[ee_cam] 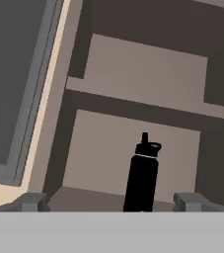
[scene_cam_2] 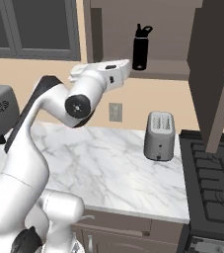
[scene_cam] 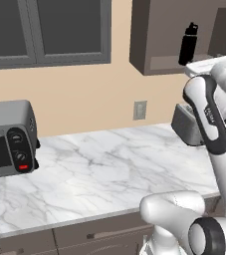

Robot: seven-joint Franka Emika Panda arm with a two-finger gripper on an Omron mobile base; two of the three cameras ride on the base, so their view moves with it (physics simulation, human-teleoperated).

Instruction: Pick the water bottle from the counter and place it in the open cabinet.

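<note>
water bottle (scene_cam_2: 140, 48) upright on open cabinet (scene_cam_2: 158, 74) shelf near front edge | end effector (ee_cam: 111, 201) spread wide, holding nothing, just outside

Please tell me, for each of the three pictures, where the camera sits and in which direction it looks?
Left base view: behind the arm's left, looking forward and down over the counter; white arm at right.
Right base view: behind its right, same counter, toaster; arm at left.
Hand view: on the hand, looking into the open cabinet; end effector open, fingertips apart.
All three share the water bottle standing upright in the cabinet.
</note>
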